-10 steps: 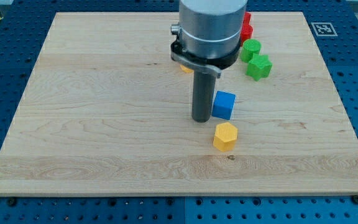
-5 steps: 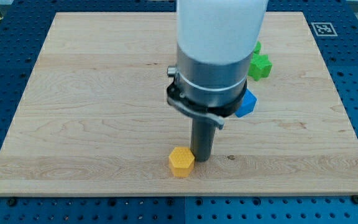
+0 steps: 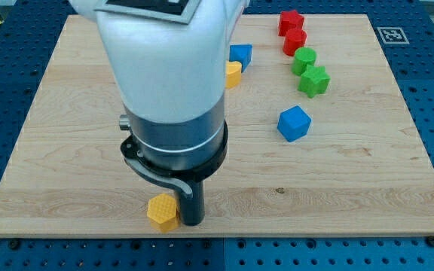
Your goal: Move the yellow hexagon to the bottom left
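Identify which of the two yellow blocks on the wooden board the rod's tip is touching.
The yellow hexagon block near the view's bottom edge: my tip sits against its right side. The other yellow block, beside a blue block near the top, lies far away.

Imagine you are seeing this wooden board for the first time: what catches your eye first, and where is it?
The big white and grey robot arm fills the view's left-centre, its dark rod coming down near the bottom edge. My tip sits just right of the small yellow hexagon block, apparently touching it. Red, green, blue and yellow blocks cluster at the top right, with a lone blue cube below them.
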Robot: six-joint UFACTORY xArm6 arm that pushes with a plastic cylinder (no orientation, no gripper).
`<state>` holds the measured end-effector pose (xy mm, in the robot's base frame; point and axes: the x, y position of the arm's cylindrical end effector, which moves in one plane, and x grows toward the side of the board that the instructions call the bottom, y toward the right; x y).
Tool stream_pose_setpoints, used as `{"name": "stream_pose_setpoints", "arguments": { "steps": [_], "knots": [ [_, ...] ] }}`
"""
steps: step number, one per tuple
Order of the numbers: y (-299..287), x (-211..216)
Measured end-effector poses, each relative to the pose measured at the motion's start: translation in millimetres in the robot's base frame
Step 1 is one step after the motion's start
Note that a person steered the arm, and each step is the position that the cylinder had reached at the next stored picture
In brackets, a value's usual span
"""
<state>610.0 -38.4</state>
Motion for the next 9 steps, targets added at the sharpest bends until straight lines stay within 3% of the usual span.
{"name": "stream_pose_setpoints", "arguments": {
  "steps": [1, 4, 6, 9],
  "knots": [
    [1, 8],
    [-75, 8],
    [-45, 5],
    [-72, -25]
  ]
}}
